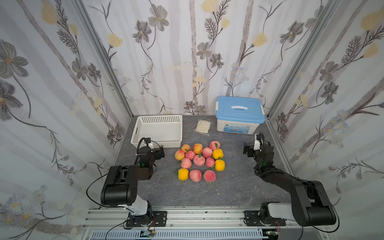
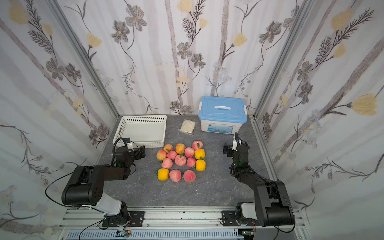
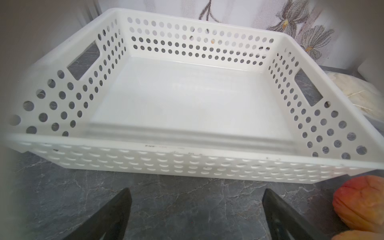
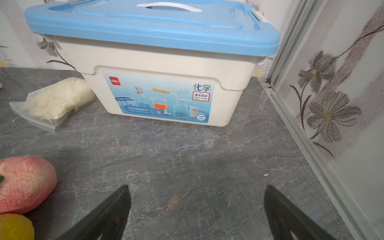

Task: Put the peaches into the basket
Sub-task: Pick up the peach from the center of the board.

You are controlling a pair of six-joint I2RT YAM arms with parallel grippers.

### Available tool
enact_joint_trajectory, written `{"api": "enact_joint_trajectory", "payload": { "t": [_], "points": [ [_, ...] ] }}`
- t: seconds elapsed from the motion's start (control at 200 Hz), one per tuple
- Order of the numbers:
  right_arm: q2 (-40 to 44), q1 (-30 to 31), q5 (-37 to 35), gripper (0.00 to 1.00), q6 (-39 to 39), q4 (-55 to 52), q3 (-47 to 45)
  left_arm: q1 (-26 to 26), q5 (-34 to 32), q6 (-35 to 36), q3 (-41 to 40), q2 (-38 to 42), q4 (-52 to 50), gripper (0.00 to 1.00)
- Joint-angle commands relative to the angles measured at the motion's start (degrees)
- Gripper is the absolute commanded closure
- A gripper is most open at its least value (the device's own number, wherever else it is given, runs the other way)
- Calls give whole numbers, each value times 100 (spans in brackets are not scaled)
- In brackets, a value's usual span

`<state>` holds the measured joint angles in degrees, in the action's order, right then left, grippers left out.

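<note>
— Any lettering to list?
— One entry, from my right wrist view: white box with blue lid (image 4: 166, 60), front label (image 4: 162, 97). Red logo (image 4: 114, 80) reads "deli". Large coloured characters "化学". Red-framed badge (image 4: 201, 96) reads "课本同步". Numeral "38".
— The finer lines?
— Too small for me to read.

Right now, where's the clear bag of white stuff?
In both top views the bag lies far back on the table, between the basket and the blue-lidded box.
</note>
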<state>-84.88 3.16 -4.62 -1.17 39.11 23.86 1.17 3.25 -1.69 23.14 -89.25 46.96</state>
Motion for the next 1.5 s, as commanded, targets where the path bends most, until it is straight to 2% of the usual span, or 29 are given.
{"api": "enact_joint_trajectory", "payload": {
  "t": [0.0,0.759,0.874,0.944,1.059,1.149,1.219,1.284,1.399,1.499],
  "points": [
    [-12,-3,76,0,99,311,31,2,44,125,24,-7,217,0],
    [-17,-58,190,0,66,307,33,7,53,113,27,-6,221,0],
    [14,-52,209,0,72,355,1,-113,-265,162,28,152,94,0],
    [175,7,386,0,235,45,101,-302,-556,294,161,486,-447,0],
    [783,208,10,0,219,-1029,388,-499,-918,329,412,1155,-1516,0],
    [1303,394,-275,0,61,-1538,419,-561,-1301,149,345,1868,-2039,0],
    [1758,502,-219,0,-164,-1992,425,-575,-1501,-118,330,2448,-2616,0],
    [2179,573,-94,0,-417,-2608,531,-574,-1675,-643,390,2944,-3295,0],
    [2896,524,71,0,-1837,-3491,627,-574,-1737,-1865,643,3672,-4720,0],
    [3270,519,1166,0,-1897,-4316,865,-666,-1224,-2689,948,4036,-6033,2]
  ]
}}
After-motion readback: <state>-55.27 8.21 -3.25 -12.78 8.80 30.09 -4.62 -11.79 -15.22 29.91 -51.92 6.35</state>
